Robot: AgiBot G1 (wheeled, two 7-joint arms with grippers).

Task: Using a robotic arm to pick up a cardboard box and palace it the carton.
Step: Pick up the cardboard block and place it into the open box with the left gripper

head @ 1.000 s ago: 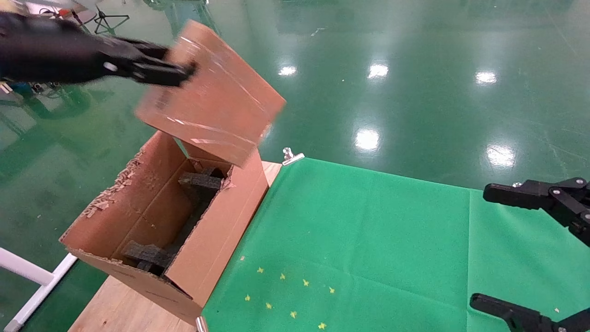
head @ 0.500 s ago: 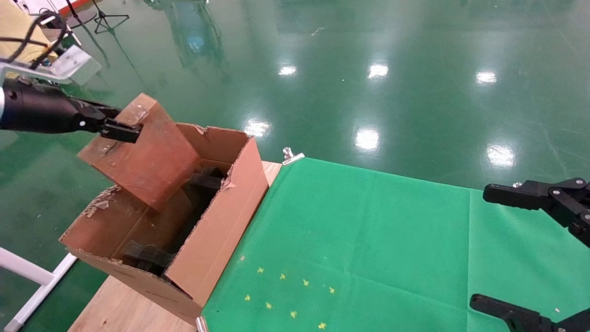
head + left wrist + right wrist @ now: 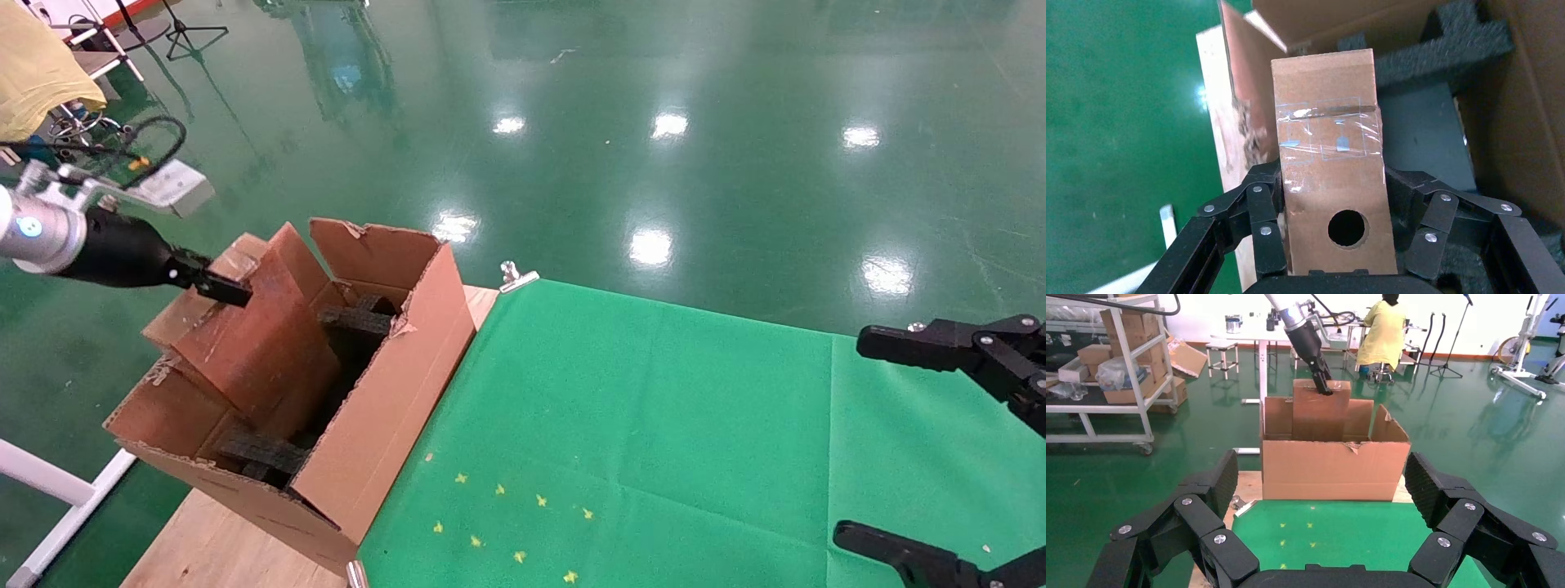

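My left gripper (image 3: pixel 222 285) is shut on the small taped cardboard box (image 3: pixel 249 347), gripping its upper end. The box leans tilted with its lower part inside the large torn-flapped carton (image 3: pixel 384 408), among black foam pieces (image 3: pixel 357 321). In the left wrist view the fingers (image 3: pixel 1260 202) clamp both sides of the box (image 3: pixel 1330 147), which has a round hole and clear tape, over foam (image 3: pixel 1438 55). The right wrist view shows the white arm (image 3: pixel 1303 331) holding the box (image 3: pixel 1318 413) in the carton (image 3: pixel 1333 468). My right gripper (image 3: pixel 891 445) is open and empty at the right edge.
A green cloth (image 3: pixel 654 425) covers the wooden table (image 3: pixel 212 539), held by a metal clip (image 3: pixel 515 276). The carton stands at the table's left end. A white frame (image 3: pixel 57 490) stands on the floor to the left. A shelf cart (image 3: pixel 1113 367) and a person (image 3: pixel 1382 331) are far behind.
My left gripper has moved down and to the left with the cardboard box, from above the carton to partly inside it. The right arm has not moved.
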